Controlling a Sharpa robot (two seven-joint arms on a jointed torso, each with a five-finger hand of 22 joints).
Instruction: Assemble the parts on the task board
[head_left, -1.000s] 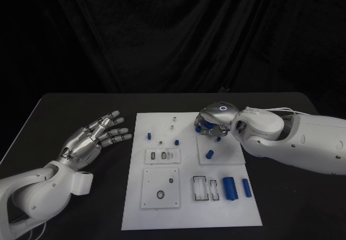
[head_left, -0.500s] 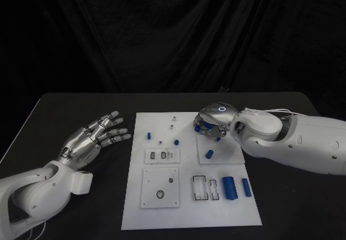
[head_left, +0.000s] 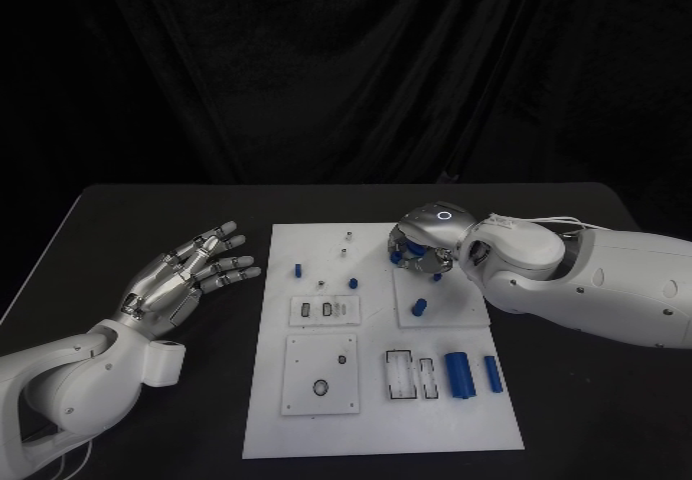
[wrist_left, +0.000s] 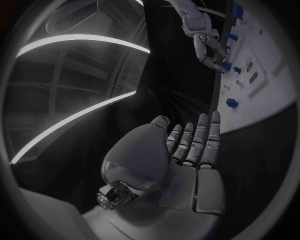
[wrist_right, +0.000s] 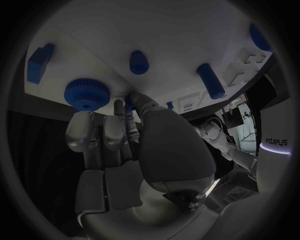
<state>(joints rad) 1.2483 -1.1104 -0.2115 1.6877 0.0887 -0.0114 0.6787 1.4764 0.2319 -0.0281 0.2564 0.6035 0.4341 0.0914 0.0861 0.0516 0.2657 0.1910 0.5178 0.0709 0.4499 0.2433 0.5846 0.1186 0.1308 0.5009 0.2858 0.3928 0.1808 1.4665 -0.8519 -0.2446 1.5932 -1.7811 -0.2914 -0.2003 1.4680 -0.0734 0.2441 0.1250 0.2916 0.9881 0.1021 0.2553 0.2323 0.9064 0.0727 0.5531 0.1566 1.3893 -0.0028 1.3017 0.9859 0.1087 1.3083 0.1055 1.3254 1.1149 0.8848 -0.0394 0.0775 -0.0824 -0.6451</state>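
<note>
The white task board (head_left: 368, 420) lies mid-table. My right hand (head_left: 423, 250) hovers low over its far right part, fingers curled down among blue parts. In the right wrist view the thumb and fingertips (wrist_right: 119, 107) close round a small blue part (wrist_right: 129, 100), next to a blue gear (wrist_right: 86, 93), a blue peg (wrist_right: 139, 62) and a blue block (wrist_right: 39, 62). My left hand (head_left: 195, 275) is held off the board's left edge, palm up and fingers spread, holding nothing; its flat fingers (wrist_left: 199, 142) point toward the board (wrist_left: 262, 95).
On the board lie a blue peg (head_left: 299, 270), a blue piece (head_left: 420, 307), a large blue cylinder (head_left: 459, 376) and a blue bar (head_left: 492, 374). Recessed socket plates (head_left: 322, 375) sit in its middle and near part. Black table (head_left: 144, 215) surrounds it.
My right hand has moved slightly left, its fingers tightening among the blue parts. The left hand has barely moved.
</note>
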